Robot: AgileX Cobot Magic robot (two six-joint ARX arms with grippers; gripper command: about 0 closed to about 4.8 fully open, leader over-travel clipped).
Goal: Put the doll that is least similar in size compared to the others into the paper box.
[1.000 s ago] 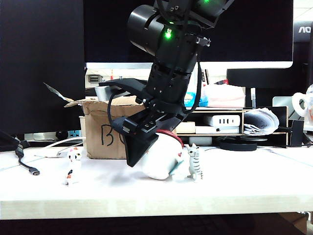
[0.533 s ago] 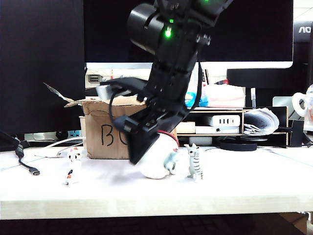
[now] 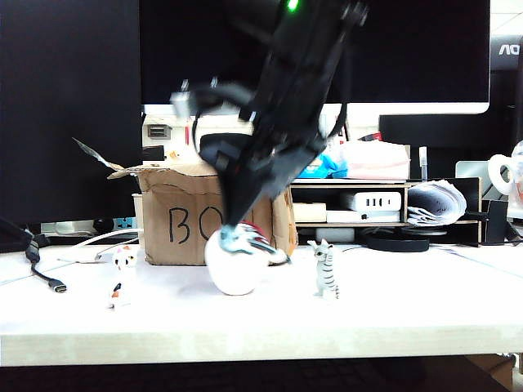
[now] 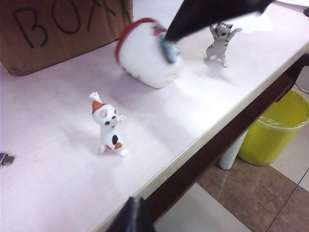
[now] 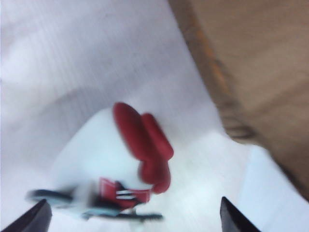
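The right pincer (image 3: 239,227) hangs at the centre of the exterior frame, pointing steeply down from a dark, motion-blurred arm, its tips just above the doll (image 3: 237,263). In the right wrist view its two dark fingertips (image 5: 34,218) show at the lower corners of the picture, spread to full width with the doll (image 5: 113,164) between them; nothing is gripped. The doll, a large white egg-shaped figure with a dark red cap and a light blue guitar, rests on the white tabletop (image 3: 409,310) at lower centre, just in front of the paper box (image 3: 176,220). That brown cardboard box with torn flaps and black hand lettering stands behind it, centre-left.

A small white-orange cat figurine (image 3: 122,278) stands at lower left, well apart from the doll; a small grey-striped cat figurine (image 3: 325,269) stands near the doll's right.

In the left wrist view only a dark tip of the left pincer (image 4: 131,218) shows at the bottom edge, off the tabletop's front rim; it is shut. A yellow bin (image 4: 275,128) stands on the floor at the right.
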